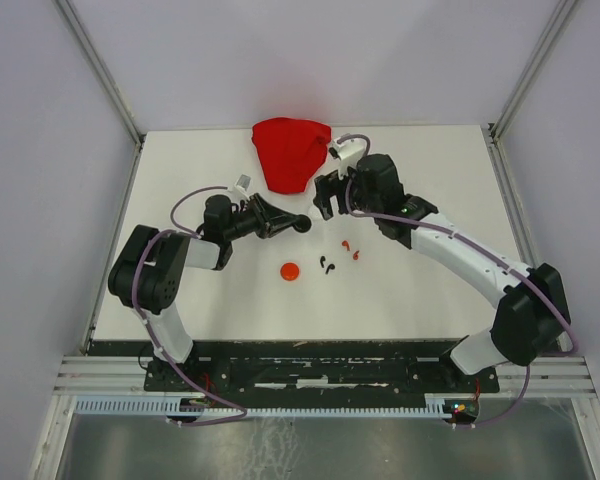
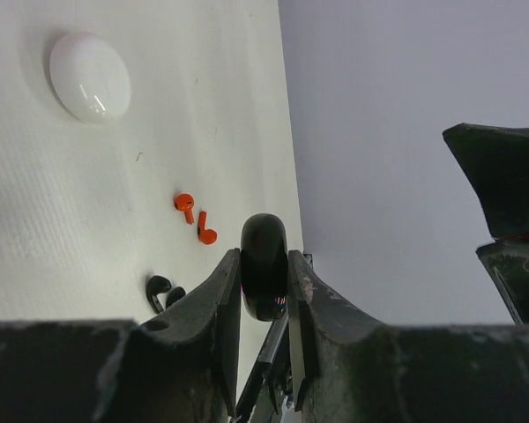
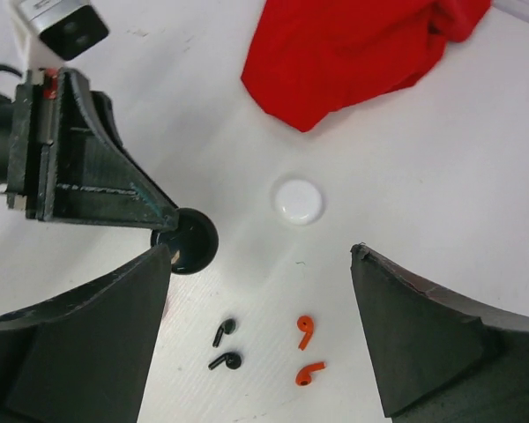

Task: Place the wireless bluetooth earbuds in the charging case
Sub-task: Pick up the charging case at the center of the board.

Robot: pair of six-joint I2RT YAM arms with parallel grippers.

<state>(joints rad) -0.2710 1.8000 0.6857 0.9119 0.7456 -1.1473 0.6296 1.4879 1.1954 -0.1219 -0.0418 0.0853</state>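
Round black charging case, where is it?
Top view, centre: the round black charging case is clamped in the left gripper, between the red cloth and black stemmed earbuds.

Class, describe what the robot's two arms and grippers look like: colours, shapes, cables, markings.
Both the left arm and right arm have white links between bulky black joint housings. A lilac cable loops along each. The left gripper and right gripper have matt black, wedge-shaped fingers with scuffed edges. A small white camera block sits at each wrist. No markings are legible.
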